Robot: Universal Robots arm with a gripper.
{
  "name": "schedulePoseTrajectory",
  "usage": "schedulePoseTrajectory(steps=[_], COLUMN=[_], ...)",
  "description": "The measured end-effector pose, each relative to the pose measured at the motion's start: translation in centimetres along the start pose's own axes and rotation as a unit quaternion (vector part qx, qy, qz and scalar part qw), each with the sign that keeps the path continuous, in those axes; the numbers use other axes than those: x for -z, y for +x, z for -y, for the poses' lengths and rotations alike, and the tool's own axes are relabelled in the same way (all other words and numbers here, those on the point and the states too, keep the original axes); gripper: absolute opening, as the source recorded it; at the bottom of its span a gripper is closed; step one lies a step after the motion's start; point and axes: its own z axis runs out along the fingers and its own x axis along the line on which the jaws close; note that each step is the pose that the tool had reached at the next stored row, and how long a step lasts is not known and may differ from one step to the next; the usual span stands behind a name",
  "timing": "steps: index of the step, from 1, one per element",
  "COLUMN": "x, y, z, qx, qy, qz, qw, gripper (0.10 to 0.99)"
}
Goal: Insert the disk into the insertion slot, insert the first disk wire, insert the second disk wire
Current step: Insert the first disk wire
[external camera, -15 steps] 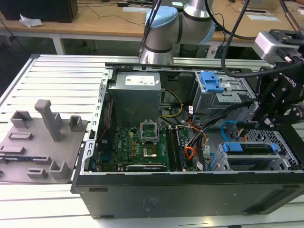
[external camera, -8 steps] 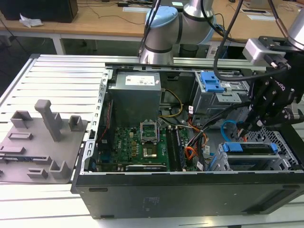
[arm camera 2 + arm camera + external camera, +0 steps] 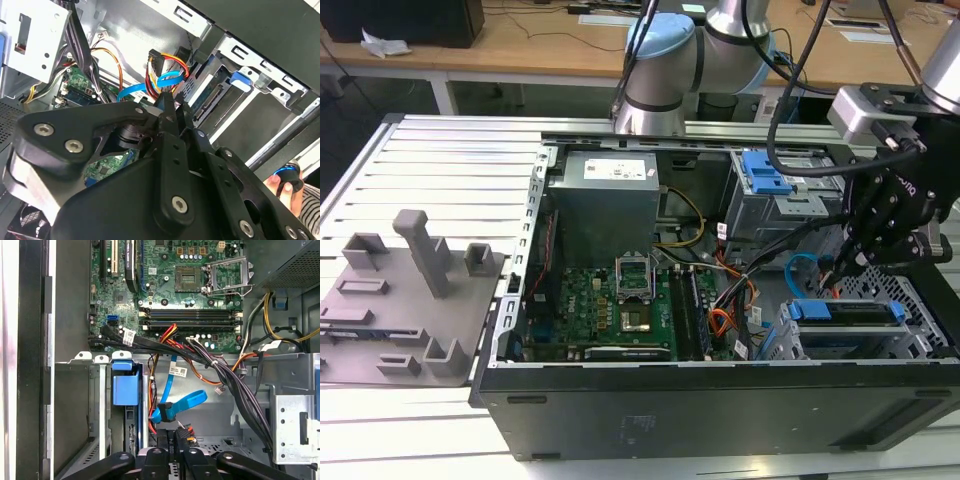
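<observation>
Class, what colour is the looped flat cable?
The cable is light blue; first wrist view shows it best.

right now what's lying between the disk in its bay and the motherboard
A bundle of black cables crosses between the disk and the motherboard, with red and orange wires alongside; the first wrist view shows it.

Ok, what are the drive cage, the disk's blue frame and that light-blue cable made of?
The insertion slot: bare sheet metal, it seems, silver and perforated. Carrier on the disk: likely moulded plastic, uniform bright blue. The second disk wire: flat, flexible, probably plastic-sheathed, since it bends in a loop.
</observation>
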Motion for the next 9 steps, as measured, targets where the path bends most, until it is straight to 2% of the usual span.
schedulePoseTrajectory(steps=[9], x=[-0.03], y=[0.0], z=[0.16], qx=[0.0], qy=[-0.0001], qz=[0.0002], qw=[1.0], gripper=[0.18])
